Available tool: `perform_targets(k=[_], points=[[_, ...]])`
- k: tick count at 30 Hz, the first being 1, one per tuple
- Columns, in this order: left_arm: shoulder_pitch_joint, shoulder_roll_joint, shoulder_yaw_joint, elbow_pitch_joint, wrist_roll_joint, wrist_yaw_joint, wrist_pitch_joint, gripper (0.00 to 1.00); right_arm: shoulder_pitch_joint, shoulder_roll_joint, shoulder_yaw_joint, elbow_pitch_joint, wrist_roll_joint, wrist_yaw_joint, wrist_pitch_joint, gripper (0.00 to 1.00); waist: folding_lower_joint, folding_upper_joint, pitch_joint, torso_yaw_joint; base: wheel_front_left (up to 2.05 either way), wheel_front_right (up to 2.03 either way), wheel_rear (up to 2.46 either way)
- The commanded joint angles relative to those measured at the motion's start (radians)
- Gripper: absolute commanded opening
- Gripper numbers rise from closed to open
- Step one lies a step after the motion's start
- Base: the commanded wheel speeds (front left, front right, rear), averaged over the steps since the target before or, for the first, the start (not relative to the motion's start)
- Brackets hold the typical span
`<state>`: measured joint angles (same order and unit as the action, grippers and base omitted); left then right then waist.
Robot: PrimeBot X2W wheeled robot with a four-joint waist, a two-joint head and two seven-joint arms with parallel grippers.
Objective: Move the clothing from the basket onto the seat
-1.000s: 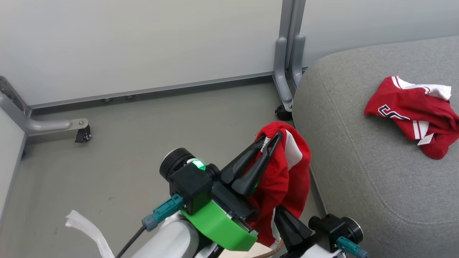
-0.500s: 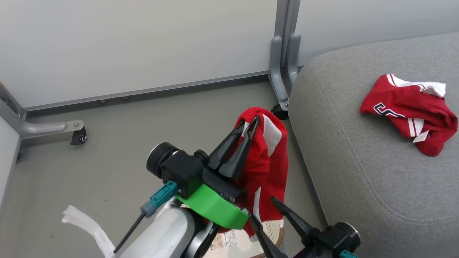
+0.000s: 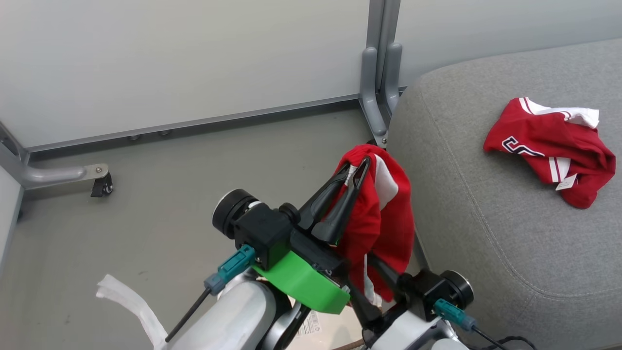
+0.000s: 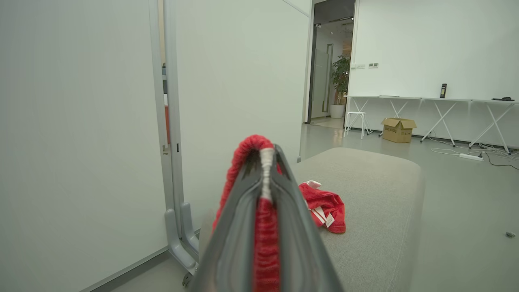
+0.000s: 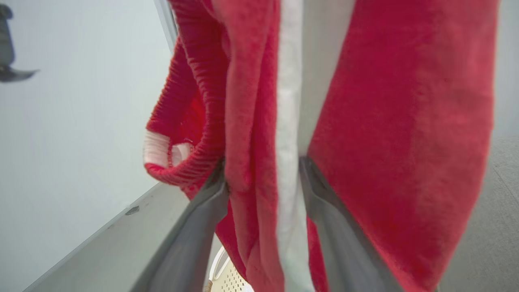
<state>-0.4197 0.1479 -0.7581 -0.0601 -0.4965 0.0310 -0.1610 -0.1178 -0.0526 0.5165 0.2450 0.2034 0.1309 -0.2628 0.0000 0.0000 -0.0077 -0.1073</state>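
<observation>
Head view, looking down: a red jersey garment (image 3: 384,214) with white panels hangs in the air from the left gripper (image 3: 358,167), whose two dark fingers are pinched tight on a bunched fold at the top of the cloth. The left wrist view shows the red and white fabric squeezed flat between them. The garment hangs just beside the left edge of the grey seat (image 3: 486,243), above the floor (image 3: 170,204) and not yet over the cushion. A second red garment (image 3: 549,146), with a navy-and-white letter mark and a small white tag, already lies crumpled on the seat's top, well in from that left edge. The right gripper (image 5: 263,174) reaches up into the lower folds. Its fingers (image 5: 194,235) stand well apart with a red fold and a white stripe hanging between them, apparently not clamped. The step in hand looks like taking a new hold of this piece with the right gripper. The next move calls for closing the right gripper on its lower folds, then lifting it clear over the rounded left edge, keeping the trailing hem from catching, then letting go above the cushion. The basket (image 5: 229,278) shows as a small patch of cream perforated plastic under the cloth, so whether more clothing lies inside cannot be told. In the head view, the right gripper's fingertips are hidden behind the fabric, and the seat's right and near sides are cut off.
</observation>
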Motion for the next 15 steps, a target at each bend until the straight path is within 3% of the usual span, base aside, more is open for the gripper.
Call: perform_targets(k=[1, 12, 13, 14, 15], points=[[-0.008, 0.005, -0.001, 0.007, -0.001, -0.002, -0.004, 0.00, -0.010, 0.000, 0.007, 0.009, -0.003, 0.000, -0.003, 0.00, 0.0000, 0.0000, 0.000, 0.001, 0.00, 0.00, 0.00], [-0.013, 0.017, -0.013, 0.069, 0.016, -0.005, -0.021, 0.00, 0.074, 0.000, -0.037, -0.015, 0.005, 0.000, -0.003, 0.00, 0.0000, 0.0000, 0.003, -0.003, 0.00, 0.00, 0.00], [-0.013, 0.017, -0.015, 0.075, 0.015, -0.006, -0.018, 0.04, 0.078, -0.001, -0.037, -0.017, 0.005, 0.000, -0.003, 0.00, 0.0000, 0.0000, 0.003, -0.004, 0.00, 0.00, 0.00], [-0.013, 0.017, -0.017, 0.081, 0.013, -0.005, -0.014, 0.30, 0.080, -0.001, -0.039, -0.019, 0.005, 0.000, -0.003, 0.00, 0.0000, 0.0000, 0.003, -0.006, 0.00, 0.00, 0.00], [-0.013, 0.017, -0.017, 0.085, 0.013, -0.001, -0.011, 0.48, 0.082, -0.001, -0.041, -0.021, 0.004, 0.000, -0.003, 0.00, 0.0000, 0.0000, 0.003, -0.007, 0.00, 0.00, 0.00]])
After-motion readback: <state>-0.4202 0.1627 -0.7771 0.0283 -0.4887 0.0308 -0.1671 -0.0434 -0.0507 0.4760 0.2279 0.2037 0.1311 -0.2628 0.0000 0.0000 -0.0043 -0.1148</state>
